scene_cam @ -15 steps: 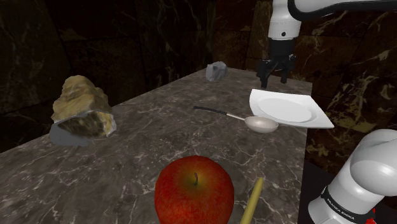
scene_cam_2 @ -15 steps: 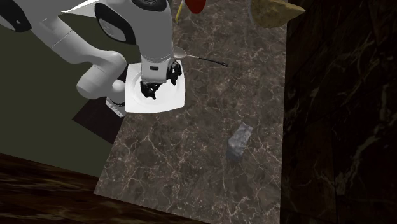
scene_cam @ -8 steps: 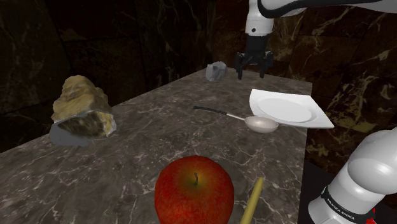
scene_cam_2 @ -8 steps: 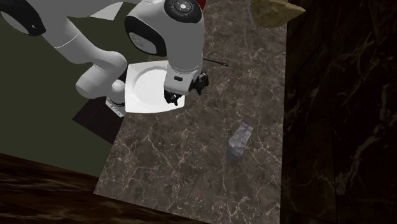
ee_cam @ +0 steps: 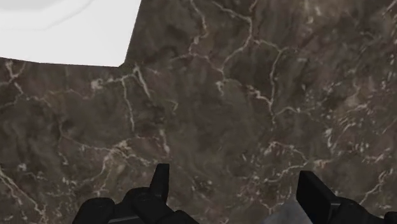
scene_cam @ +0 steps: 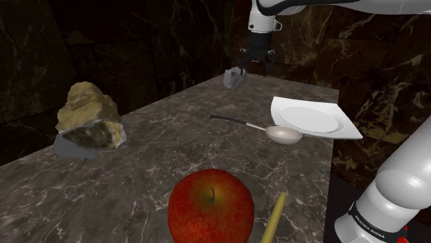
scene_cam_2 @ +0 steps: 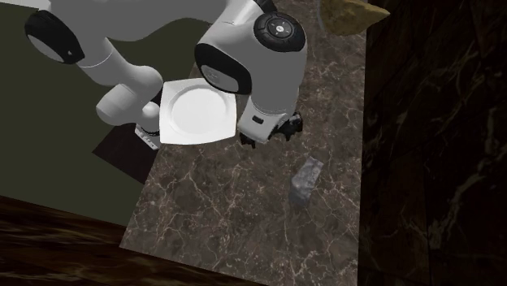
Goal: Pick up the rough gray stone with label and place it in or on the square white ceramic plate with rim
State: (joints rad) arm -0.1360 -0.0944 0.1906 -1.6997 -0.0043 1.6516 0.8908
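Since a second ago the arm has swung off the square white plate [scene_cam: 314,119] and across the dark marble counter [scene_cam: 173,152] toward its far corner, where the gray stone [scene_cam: 235,77] lies by itself, well apart from everything else. The gripper [scene_cam: 256,59] points straight down with its fingers [ee_cam: 162,175] spread wide and nothing between them, which I judge to be the pose for a grasp from above, the gap left broad enough to take the stone's lumpy sides. In the shoulder view it seems to hang right over the stone, but the second exterior view (the more honest angle here) puts the gripper [scene_cam_2: 272,134] between the plate [scene_cam_2: 195,112] and the stone [scene_cam_2: 305,180], short of the target. The wrist view agrees: bare marble lies under the gripper [ee_cam: 235,175], a corner of the plate [ee_cam: 63,32] sits beyond it, and a pale grey sliver beside one finger at the frame's edge is probably the stone's near side, cut off too much to be sure. No label can be made out on the stone. The plate sits at the counter edge nearest the stand, so the carry back should be short, though a spoon [scene_cam: 276,132] lies touching its rim. An apple [scene_cam: 211,206] is cut off by the shoulder view's lower edge.
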